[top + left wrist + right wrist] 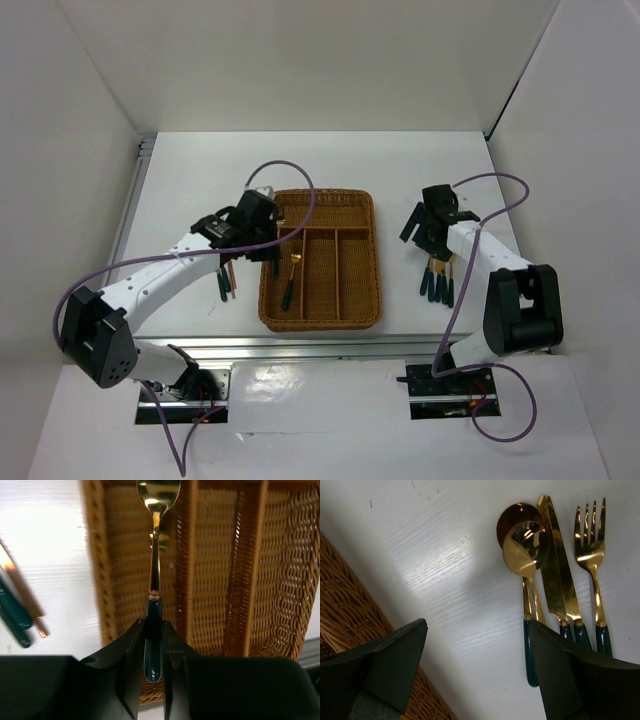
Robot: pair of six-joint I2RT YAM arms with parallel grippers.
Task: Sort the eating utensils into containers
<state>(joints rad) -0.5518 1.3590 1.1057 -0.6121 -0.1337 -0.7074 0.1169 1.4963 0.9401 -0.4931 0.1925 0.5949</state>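
White table [200, 180] boxed by plain white walls [300, 60], seemingly evenly lit.

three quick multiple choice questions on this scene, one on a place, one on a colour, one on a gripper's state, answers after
1. Where is the spoon that the left gripper holds?
A over the wicker tray
B over the table right of the tray
C by the right arm's base

2. What colour is the fork's handle?
A red
B white
C dark teal-green

3. How is the right gripper?
A shut on a knife
B open, holding nothing
C shut on the fork

Answers:
1 A: the left wrist view shows woven slots under the spoon.
2 C: it is dark green below the gold neck.
3 B: its fingers stand wide apart, with only table between them.
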